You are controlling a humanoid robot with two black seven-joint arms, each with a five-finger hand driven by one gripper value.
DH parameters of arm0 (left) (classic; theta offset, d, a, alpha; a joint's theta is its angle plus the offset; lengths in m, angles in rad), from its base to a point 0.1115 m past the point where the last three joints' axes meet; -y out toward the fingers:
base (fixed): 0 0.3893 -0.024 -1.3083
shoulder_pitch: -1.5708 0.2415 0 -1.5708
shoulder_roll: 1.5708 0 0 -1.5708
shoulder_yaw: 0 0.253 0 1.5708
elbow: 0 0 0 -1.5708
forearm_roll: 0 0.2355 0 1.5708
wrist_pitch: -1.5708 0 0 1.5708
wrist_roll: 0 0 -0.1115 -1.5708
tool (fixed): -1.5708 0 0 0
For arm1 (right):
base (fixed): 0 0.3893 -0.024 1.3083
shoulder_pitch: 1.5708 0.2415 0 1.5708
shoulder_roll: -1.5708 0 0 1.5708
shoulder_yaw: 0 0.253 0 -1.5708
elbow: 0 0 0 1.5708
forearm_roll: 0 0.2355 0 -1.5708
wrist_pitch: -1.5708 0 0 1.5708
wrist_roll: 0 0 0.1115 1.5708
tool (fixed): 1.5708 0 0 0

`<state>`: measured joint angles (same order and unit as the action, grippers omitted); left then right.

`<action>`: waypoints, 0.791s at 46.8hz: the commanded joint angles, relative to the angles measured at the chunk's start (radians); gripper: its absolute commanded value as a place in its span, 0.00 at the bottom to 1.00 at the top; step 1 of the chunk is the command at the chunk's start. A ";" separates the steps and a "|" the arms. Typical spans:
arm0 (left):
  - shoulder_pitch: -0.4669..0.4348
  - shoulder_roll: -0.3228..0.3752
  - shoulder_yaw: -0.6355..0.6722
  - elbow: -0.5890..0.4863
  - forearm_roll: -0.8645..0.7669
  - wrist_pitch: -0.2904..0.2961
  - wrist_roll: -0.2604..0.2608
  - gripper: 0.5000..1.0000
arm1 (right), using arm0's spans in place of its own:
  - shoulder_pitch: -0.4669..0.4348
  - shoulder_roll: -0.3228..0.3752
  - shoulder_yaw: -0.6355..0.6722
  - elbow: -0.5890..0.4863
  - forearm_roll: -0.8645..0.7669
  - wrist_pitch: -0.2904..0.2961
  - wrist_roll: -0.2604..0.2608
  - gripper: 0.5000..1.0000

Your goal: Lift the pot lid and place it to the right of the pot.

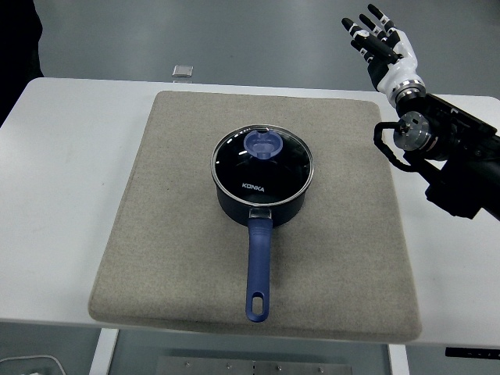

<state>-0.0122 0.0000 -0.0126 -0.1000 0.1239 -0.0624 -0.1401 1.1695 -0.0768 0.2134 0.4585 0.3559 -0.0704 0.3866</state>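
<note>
From the head view, a dark blue pot (262, 205) sits near the middle of a grey-beige mat (187, 273) that covers much of the white table (62, 195). Its long blue handle (258, 269) points toward the table's near edge. The glass lid (263, 166) is on the pot, seated flat on the rim, with a round blue knob (265, 144) at its centre and the word KONKA printed on the glass. The right hand (383, 45) is raised at the upper right of the picture, beyond the far right corner of the mat and well apart from the pot; its fingers are spread and extended, and it holds nothing. The black right arm (457, 156) comes in from the right edge over the table. A small pale square object (183, 71) lies on the floor beyond the table's far edge.
</note>
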 commanded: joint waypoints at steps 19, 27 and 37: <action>0.000 0.000 -0.001 -0.003 -0.001 0.009 0.000 1.00 | -0.001 -0.001 0.001 -0.001 0.003 0.001 0.000 0.80; 0.000 0.000 -0.001 -0.001 -0.001 0.009 0.000 1.00 | -0.001 -0.006 0.000 -0.001 0.003 0.003 0.000 0.80; 0.000 0.000 -0.001 -0.001 -0.001 0.009 -0.001 1.00 | -0.001 -0.011 0.000 -0.001 0.000 0.009 0.000 0.80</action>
<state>-0.0123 0.0000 -0.0134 -0.1008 0.1227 -0.0537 -0.1405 1.1689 -0.0870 0.2122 0.4570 0.3561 -0.0616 0.3866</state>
